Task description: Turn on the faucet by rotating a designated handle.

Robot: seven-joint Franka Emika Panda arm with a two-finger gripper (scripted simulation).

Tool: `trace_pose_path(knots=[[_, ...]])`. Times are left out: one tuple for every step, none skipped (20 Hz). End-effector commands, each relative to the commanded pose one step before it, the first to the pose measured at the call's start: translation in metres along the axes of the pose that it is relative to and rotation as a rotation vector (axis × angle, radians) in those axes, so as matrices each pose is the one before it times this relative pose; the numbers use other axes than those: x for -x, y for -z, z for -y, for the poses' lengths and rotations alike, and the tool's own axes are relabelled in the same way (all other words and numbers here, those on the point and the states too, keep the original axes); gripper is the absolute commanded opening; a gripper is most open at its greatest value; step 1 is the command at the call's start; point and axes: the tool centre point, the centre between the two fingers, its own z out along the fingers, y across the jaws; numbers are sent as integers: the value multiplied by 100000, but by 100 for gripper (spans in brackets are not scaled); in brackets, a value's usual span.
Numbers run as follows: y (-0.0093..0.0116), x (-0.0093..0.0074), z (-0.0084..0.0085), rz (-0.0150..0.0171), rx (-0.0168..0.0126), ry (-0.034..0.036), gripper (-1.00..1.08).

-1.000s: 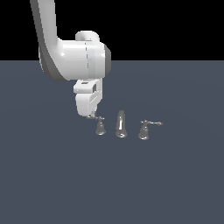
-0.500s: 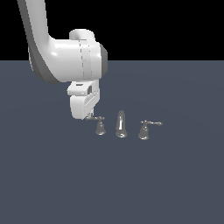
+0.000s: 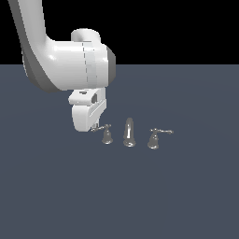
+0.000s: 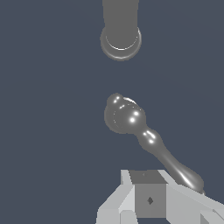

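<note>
The chrome faucet stands as three pieces in a row on the dark floor: a curved spout [image 3: 129,133] [image 4: 121,40] in the middle with a lever handle on each side. The handle [image 3: 106,135] on the exterior view's left has a bell base [image 4: 123,114] and a thin lever [image 4: 171,162] pointing left. My gripper [image 3: 95,127] [image 4: 149,197] hangs at the tip of that lever, fingers together with no gap showing and nothing held. The lever's end runs right beside the fingertips; contact cannot be told. The twin handle [image 3: 154,138] has its lever pointing right.
The white arm [image 3: 65,65] bulks over the exterior view's upper left, above and left of the faucet. The faucet pieces stand on a flat dark grey floor [image 3: 140,196]. Nothing else shows on it.
The arm has swung toward the exterior view's left and lowered, bringing the gripper's fingertips down to the lever's tip. The left handle's lever has turned a little; the other faucet pieces look unchanged.
</note>
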Motion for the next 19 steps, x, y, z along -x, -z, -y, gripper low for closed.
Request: trace_pose_path(knots=[[33,1,-1816,-696,1624,946,-100],[-6,-23,-360,5,56,106,-100],[6,-45,-355,3,32,61,-100],[6,-45,-357,4,32,61,-100],[0,0,0,0,0,0,-100],[-19,-607,1524,596,-1664,-1837,-100],[5,-264,-266,-45,127,141,-100],[5,-265,-266,-45,127,141,-100],[1,-261,-268,-47,135,150,-100],[6,-266,-267,-45,127,141,-100],[2,-262,-268,-47,135,150,-100],[6,-268,-268,-45,127,142,-100],[2,-264,-269,-47,135,150,-100],[6,-269,-268,-44,127,142,-100],[2,-265,-269,-47,135,150,-100],[5,-268,-269,-46,131,146,-100],[7,-271,-268,-44,127,142,-100],[4,-267,-268,-46,134,151,-100],[0,0,0,0,0,0,-100]])
